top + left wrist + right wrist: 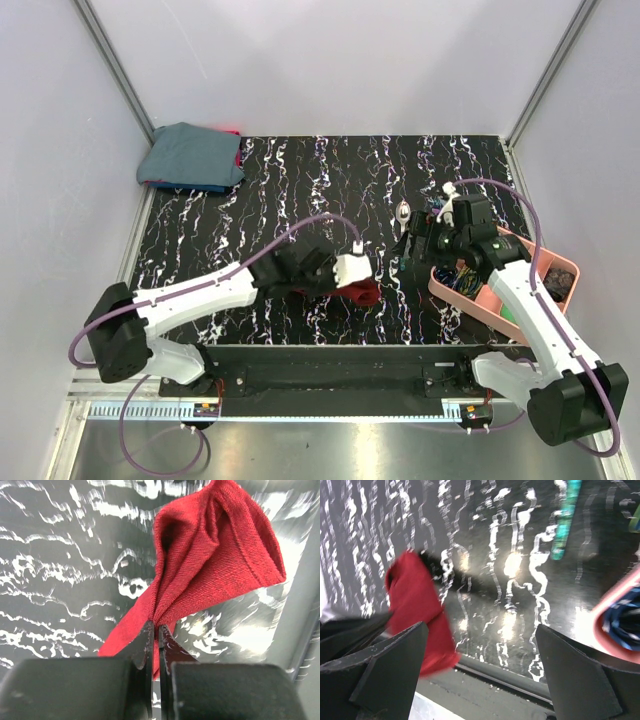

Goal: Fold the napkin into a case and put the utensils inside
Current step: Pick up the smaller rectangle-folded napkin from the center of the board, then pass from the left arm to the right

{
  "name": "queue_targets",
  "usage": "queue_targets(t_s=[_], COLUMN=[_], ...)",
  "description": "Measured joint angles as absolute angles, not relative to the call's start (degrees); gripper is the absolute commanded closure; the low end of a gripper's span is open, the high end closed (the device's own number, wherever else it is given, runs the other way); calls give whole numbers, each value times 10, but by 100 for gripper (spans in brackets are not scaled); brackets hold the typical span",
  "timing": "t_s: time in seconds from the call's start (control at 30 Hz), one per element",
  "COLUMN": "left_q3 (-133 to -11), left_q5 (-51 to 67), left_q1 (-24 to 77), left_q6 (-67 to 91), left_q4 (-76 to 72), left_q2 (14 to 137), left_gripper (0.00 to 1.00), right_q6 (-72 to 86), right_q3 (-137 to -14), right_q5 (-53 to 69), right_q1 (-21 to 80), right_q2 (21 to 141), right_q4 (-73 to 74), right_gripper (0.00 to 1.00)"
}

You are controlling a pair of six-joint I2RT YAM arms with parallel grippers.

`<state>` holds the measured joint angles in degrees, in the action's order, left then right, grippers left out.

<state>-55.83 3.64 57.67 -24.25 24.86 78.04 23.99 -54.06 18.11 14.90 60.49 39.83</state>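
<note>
Black marbled worktop (pixel 250 200): at its lower centre, the left hand (pixel 155 628) pinched the bunched napkin (pixel 215 560); the right hand (pixel 480 627) gaped empty. Folding looked barely begun; spreading it flat seemed next.

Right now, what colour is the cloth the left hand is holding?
The napkin is plain dark red, with no pattern; it shows clearest in the left wrist view.

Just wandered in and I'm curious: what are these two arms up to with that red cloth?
The left gripper is shut on a bunched dark red napkin near the table's front edge; it is not a neat case yet. The right gripper is open and empty beside the pink tray. A spoon and a teal-handled utensil lie on the table, outside the cloth.
</note>
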Motion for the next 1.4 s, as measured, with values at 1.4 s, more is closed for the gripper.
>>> queue_targets(t_s=[1.4], left_q3=[-550], left_q5=[497], left_q1=[266], left_q6=[597], left_q4=[-294], left_q2=[1089], left_gripper=[100], right_q6=[250], right_q3=[-626], right_q5=[110], right_q1=[93], right_q2=[593], right_q4=[492], right_gripper=[0])
